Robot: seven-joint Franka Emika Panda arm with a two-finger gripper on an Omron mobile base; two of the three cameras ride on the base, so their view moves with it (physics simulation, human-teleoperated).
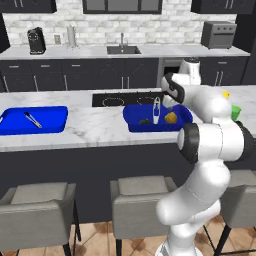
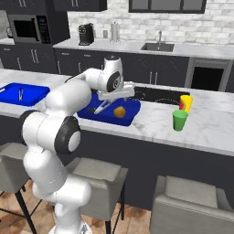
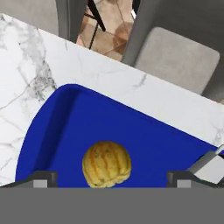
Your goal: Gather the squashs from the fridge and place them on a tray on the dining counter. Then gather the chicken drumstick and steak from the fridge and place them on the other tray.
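Observation:
A round yellow-orange squash (image 3: 106, 163) with faint stripes lies in the right blue tray (image 1: 135, 122) on the marble dining counter (image 1: 100, 131). My gripper (image 3: 111, 179) hangs just above it, open, with the squash (image 1: 171, 117) between and below the two fingertips (image 3: 43, 178), touching neither. From the right side, the gripper (image 2: 115, 97) hovers over the tray (image 2: 130, 114) beside the squash (image 2: 119, 111). The other tray (image 1: 50, 125) sits far left on the same counter with a pair of metal tongs (image 1: 33, 120) in it.
A whitish metal utensil (image 1: 156, 110) lies in the right tray next to the squash. A green cup (image 2: 179, 119) and a yellow-red cup (image 2: 185, 103) stand to the right. A cooktop (image 1: 120, 99) is set in the counter. Grey stools (image 1: 142, 200) line the near side.

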